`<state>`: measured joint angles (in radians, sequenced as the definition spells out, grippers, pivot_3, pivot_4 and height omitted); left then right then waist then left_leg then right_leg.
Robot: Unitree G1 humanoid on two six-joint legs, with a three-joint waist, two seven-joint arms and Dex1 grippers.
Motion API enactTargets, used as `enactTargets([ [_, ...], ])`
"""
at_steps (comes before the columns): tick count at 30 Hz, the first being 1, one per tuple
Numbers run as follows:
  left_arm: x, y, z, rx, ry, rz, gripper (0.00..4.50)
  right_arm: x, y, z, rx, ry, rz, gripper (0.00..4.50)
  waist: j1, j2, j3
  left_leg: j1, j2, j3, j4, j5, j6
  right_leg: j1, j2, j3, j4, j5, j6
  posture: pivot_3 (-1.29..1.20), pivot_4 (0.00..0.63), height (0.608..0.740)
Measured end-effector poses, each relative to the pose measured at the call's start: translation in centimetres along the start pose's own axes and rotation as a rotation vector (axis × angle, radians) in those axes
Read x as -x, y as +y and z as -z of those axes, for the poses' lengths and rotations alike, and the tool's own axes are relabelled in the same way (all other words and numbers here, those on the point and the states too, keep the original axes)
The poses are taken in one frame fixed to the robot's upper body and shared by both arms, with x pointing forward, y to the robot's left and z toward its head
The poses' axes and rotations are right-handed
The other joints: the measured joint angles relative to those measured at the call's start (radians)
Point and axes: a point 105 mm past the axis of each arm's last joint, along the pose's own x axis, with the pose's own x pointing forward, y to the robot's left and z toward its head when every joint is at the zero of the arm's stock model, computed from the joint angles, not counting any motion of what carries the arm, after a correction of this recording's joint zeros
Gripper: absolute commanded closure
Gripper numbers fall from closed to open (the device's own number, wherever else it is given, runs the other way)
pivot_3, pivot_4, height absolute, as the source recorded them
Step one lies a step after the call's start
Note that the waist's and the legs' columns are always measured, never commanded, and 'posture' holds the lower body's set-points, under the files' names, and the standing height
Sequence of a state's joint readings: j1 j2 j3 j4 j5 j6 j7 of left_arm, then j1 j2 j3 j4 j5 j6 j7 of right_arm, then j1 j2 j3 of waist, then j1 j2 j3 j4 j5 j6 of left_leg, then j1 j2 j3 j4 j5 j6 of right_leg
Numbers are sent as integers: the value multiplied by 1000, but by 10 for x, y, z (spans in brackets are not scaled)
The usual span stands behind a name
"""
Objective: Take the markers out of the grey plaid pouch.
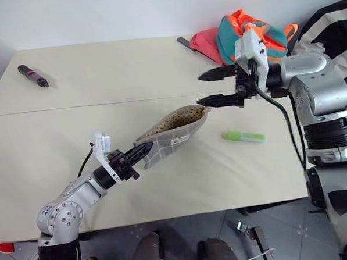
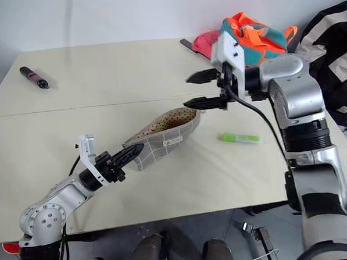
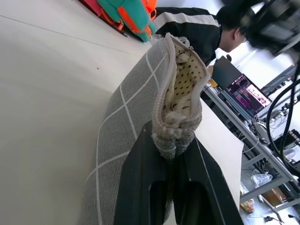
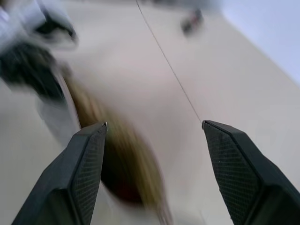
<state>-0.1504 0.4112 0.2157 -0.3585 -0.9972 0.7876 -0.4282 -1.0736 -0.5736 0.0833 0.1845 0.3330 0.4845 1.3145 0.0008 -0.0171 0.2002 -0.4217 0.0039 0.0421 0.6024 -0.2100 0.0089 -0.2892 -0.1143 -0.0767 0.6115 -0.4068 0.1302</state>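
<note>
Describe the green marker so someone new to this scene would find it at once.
Start at the cream table and find the grey pouch held up at its middle. The green marker lies flat on the table just beyond the pouch's open end, on the robot's right. It is short and lime-green, unlike the dark pen at the far left corner.

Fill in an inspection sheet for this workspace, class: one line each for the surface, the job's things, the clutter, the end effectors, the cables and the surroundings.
Surface: pale table with a seam running across it.
Job's things: grey plaid pouch lifted at one end, mouth open, dotted lining showing; lime-green marker lying on the table beside it.
Clutter: dark pen-like tool at the far left; teal-and-orange backpack at the far edge.
End effectors: left end effector shut on the pouch's end; right end effector open, empty, above the pouch's mouth.
Cables: black cable hanging from the right wrist.
Surroundings: person bent over a laptop, in the left wrist view.
</note>
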Motion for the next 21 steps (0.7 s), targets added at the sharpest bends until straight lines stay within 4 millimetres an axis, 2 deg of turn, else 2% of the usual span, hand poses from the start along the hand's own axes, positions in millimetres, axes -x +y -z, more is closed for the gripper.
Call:
enactTargets([
  [1, 0, 0, 0, 0, 1, 0, 4500, -4, 2, -1, 9, -2, -11, 1126, 2, 0, 0, 0, -1, 0, 0, 0, 0, 0, 0, 0, 0, 0, 0, 0, 150, 740],
  [3, 0, 0, 0, 2, 3, 2, 4500, -16, 9, 8, 34, 20, -34, 1516, 1, -1, -1, 0, -1, -1, 0, 0, 0, 0, 0, 0, 0, 0, 0, 0, 150, 740],
  [6, -1, -2, 1, 2, 6, 7, 4500, -37, 21, 46, 62, 128, -70, 2285, -2, -1, -1, 0, -1, 0, 0, 0, 0, -1, 0, 0, 1, 0, 0, 0, 150, 740],
  [8, -2, -5, 0, -5, 8, 13, 4500, -41, 22, 60, 92, 174, -68, 2285, -2, 0, 0, 0, -2, 0, 0, 0, 1, -1, 0, -1, 1, 0, 0, 0, 150, 740],
  [13, -2, -5, 1, 2, 9, 11, 4500, -35, 14, 64, 194, 227, -50, 2285, -2, -1, 0, 0, -1, 0, 0, 0, 1, -1, 1, -1, 1, 0, 0, 0, 150, 740],
  [19, -4, -7, 3, 15, 10, 17, 4500, -35, 20, 69, 225, 264, -111, 2285, -2, -1, 0, 0, -1, 0, 0, 0, 1, -1, 0, 0, 1, 0, 0, 0, 150, 740],
  [21, -5, -8, 5, 20, 16, 23, 4500, -35, 23, 72, 225, 277, -136, 2664, -2, 0, 0, 0, -1, 0, 0, 0, 1, -1, 1, 0, 1, 0, 0, 0, 150, 740],
])
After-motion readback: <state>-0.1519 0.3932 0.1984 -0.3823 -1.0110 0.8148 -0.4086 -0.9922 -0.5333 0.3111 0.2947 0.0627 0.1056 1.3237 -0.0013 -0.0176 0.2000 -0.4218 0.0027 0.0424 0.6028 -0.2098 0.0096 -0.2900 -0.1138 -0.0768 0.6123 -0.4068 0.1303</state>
